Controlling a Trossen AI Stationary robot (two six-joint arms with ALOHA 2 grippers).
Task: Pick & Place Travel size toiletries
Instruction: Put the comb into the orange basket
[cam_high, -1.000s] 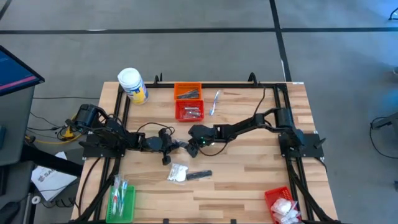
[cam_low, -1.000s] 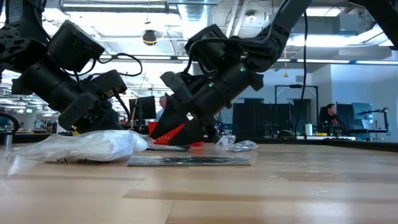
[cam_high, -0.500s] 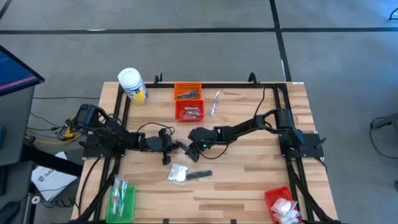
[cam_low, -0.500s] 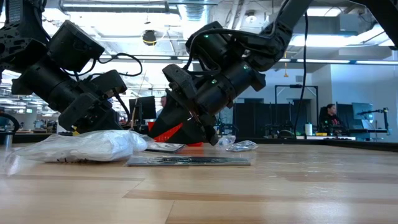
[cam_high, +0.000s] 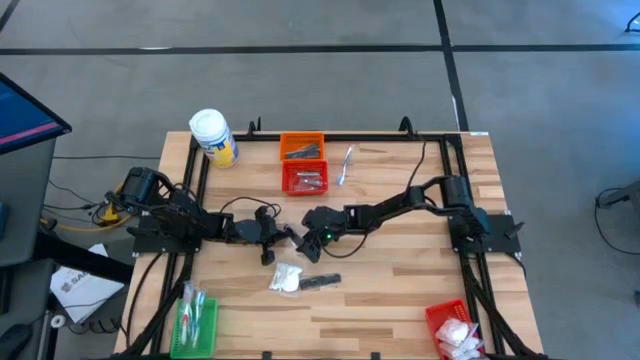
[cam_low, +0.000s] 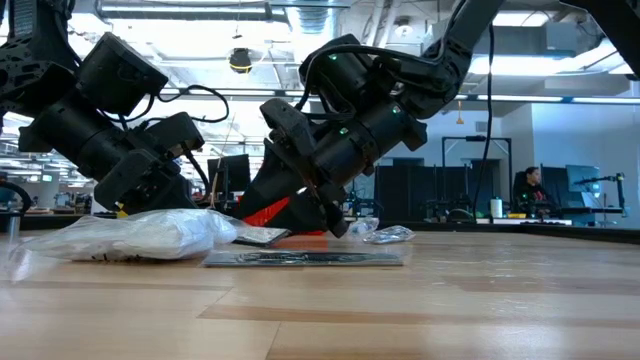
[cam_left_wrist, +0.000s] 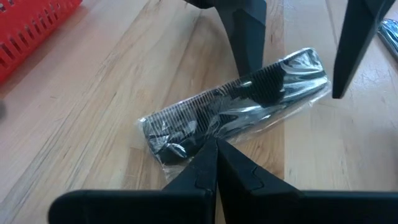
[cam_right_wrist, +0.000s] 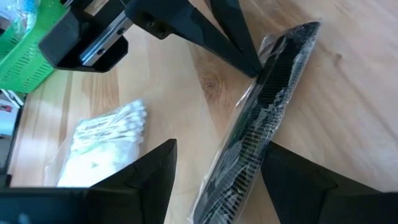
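Observation:
A black comb in a clear wrapper (cam_left_wrist: 236, 112) (cam_right_wrist: 264, 99) lies flat on the wooden table, near its middle. My left gripper (cam_high: 287, 237) (cam_left_wrist: 216, 144) is shut, its tips at the comb's long side. My right gripper (cam_high: 308, 245) (cam_right_wrist: 221, 146) is open and slants down over the comb. One of its fingers stands on each side of the comb, toward the comb's other end. A white packet of cotton swabs (cam_high: 285, 278) and a dark flat packet (cam_high: 322, 283) lie nearer the table's front edge. My left gripper's shut fingertips (cam_right_wrist: 252, 67) meet the wrapper at the comb's long edge (cam_left_wrist: 208, 132), near one end. They come slanting down from the table's left. The comb stays flat on the table. My right gripper straddles the comb; whether its fingers (cam_left_wrist: 250, 56) touch it, I cannot tell.
An orange basket (cam_high: 302, 148) and a red basket (cam_high: 305, 178) stand at the far middle, with a clear stick (cam_high: 345, 165) beside them. A white jar (cam_high: 213, 137) is at the far left. A green basket (cam_high: 197, 322) sits near left, another red basket (cam_high: 455, 328) near right.
My right gripper has tipped a little further down over the comb and shifted slightly toward the table's near edge, its fingers keeping the same gap. The comb and my left gripper have stayed where they were.

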